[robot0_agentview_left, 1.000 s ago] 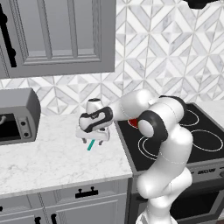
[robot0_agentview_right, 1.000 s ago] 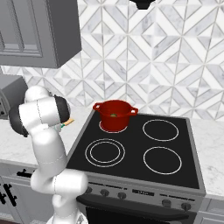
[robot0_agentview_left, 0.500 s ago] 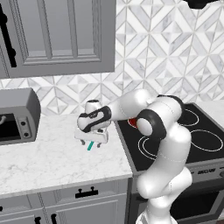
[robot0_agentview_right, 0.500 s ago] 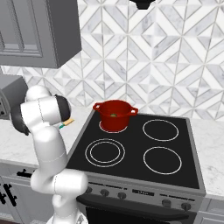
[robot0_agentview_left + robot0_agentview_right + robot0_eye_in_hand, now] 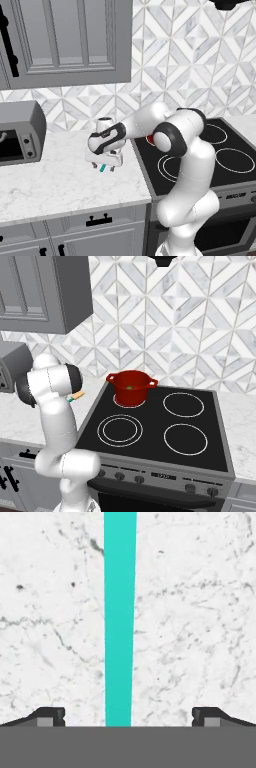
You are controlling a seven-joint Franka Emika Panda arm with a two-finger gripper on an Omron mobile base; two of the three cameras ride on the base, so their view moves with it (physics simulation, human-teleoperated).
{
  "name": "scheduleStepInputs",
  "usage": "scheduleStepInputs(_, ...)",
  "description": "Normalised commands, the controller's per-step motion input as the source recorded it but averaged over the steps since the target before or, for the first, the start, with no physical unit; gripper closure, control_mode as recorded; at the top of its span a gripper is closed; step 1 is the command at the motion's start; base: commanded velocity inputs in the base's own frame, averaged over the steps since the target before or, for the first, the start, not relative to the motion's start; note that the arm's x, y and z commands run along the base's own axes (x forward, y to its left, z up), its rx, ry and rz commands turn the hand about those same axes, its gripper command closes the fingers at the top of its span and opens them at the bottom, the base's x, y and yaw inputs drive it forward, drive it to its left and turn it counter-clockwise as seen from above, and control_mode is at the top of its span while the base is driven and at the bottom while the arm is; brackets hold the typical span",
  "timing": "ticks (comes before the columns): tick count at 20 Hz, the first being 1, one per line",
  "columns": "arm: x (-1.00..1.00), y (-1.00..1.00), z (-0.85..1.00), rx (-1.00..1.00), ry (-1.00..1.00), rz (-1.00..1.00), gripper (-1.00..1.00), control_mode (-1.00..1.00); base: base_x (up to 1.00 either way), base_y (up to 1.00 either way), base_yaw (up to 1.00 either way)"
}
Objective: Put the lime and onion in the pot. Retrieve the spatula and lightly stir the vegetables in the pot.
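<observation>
In the left base view, we see our hand (image 5: 105,167) low over the marble desk (image 5: 55,185), with the teal spatula (image 5: 103,169) just below it. In the right base view, the red pot (image 5: 131,387) stands on the stove (image 5: 160,431), well apart from the hand, something green inside it. In the hand view, the spatula handle (image 5: 120,617) runs midway between our spread fingertips (image 5: 50,716), neither touching it.

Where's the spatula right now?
The spatula lies flat on the marble counter left of the stove, directly under the open gripper.
</observation>
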Motion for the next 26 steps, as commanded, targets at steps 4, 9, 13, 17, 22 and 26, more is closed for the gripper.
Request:
scheduleStepInputs(4,0.04,0.11,-0.14,-0.04,0.02,0.0,-1.0,-1.0,0.0,0.0,0.0)
scheduleStepInputs(9,0.0,0.02,-0.16,0.0,0.0,0.0,1.0,-1.0,0.0,0.0,0.0)
scheduleStepInputs(13,-0.03,-0.06,-0.47,0.01,-0.04,0.0,1.0,-1.0,0.0,0.0,0.0)
scheduleStepInputs(17,-0.01,-0.03,-0.41,0.02,-0.12,0.0,1.0,-1.0,0.0,0.0,0.0)
scheduleStepInputs(22,0.0,-0.1,-0.06,0.02,-0.03,0.0,1.0,-1.0,0.0,0.0,0.0)
scheduleStepInputs(26,-0.02,-0.06,-0.16,0.01,-0.02,0.0,1.0,-1.0,0.0,0.0,0.0)
